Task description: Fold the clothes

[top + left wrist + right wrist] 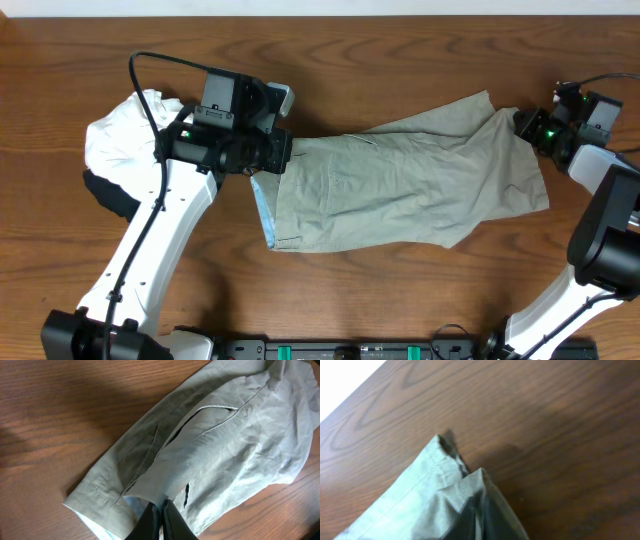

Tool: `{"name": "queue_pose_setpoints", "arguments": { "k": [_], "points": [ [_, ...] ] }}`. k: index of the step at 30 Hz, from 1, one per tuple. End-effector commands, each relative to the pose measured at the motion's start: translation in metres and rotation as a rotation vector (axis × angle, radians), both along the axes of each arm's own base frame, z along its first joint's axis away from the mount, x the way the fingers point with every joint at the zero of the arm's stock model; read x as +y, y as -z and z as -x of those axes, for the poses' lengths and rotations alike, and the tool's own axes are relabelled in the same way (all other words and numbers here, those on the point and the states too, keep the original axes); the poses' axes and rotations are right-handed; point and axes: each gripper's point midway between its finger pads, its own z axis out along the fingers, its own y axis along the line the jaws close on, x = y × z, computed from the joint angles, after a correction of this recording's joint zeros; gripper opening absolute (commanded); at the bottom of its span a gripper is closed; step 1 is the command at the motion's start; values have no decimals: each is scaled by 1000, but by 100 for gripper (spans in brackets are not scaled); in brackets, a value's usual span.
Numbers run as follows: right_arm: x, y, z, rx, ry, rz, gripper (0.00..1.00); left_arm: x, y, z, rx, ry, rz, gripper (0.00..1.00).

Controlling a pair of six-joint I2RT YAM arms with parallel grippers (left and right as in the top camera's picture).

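The khaki trousers lie stretched across the middle of the wooden table, the largest cloth on it, running from the left pincer to the right one. They are partly doubled over, and one end rises toward the far right corner.

The left pincer sits at the trousers' left end. In the left wrist view its dark fingers are pressed together, clamped on a raised fold of the khaki cloth beside a stitched pocket slit. A seamed band edge lies flat on the wood just beside it, with a strip of pale blue lining showing beneath.

The right pincer grips the opposite end. In the right wrist view its fingers are closed on a stitched corner of the cloth, which lies ahead of and beneath them.

A crumpled white garment and a black garment lie together at the table's left, behind the left arm, apart from the trousers.
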Motion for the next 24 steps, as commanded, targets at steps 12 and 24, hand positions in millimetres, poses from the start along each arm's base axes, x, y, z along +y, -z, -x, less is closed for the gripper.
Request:
{"name": "queue_pose_setpoints", "arguments": {
  "k": [12, 24],
  "points": [
    [-12, -96, 19, -121, -11, -55, 1, 6, -58, 16, -112, -66, 65, 6],
    [-16, -152, 44, -145, 65, 43, 1, 83, -41, 71, 88, -528, -142, 6]
  ]
}}
